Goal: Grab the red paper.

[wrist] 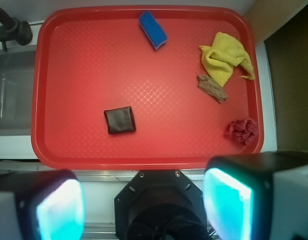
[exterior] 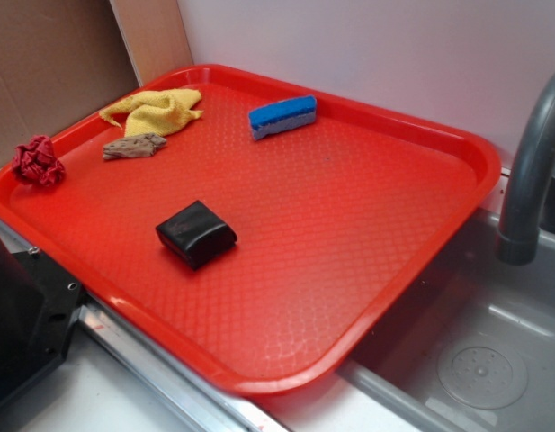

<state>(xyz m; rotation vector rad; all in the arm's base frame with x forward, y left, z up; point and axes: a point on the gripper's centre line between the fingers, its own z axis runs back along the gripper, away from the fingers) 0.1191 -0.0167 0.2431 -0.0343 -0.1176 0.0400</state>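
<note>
The red paper (exterior: 38,161) (wrist: 241,130) is a small dark red crumpled wad lying on the red tray (exterior: 349,270) (wrist: 84,75), close to the tray's left rim in the exterior view and near its lower right corner in the wrist view. My gripper (wrist: 144,207) hangs high above the near side of the tray, over the robot's black base (wrist: 161,205), well away from the wad. Its two pads (wrist: 226,205) glow cyan and stand wide apart with nothing between them. The gripper itself does not show in the exterior view.
Also on the tray lie a black block (exterior: 196,233) (wrist: 120,120), a blue sponge (exterior: 282,115) (wrist: 153,29), a yellow cloth (exterior: 156,110) (wrist: 224,59) and a brown scrap (exterior: 133,146) (wrist: 212,88). A sink (exterior: 475,351) with a grey faucet (exterior: 529,171) borders the tray.
</note>
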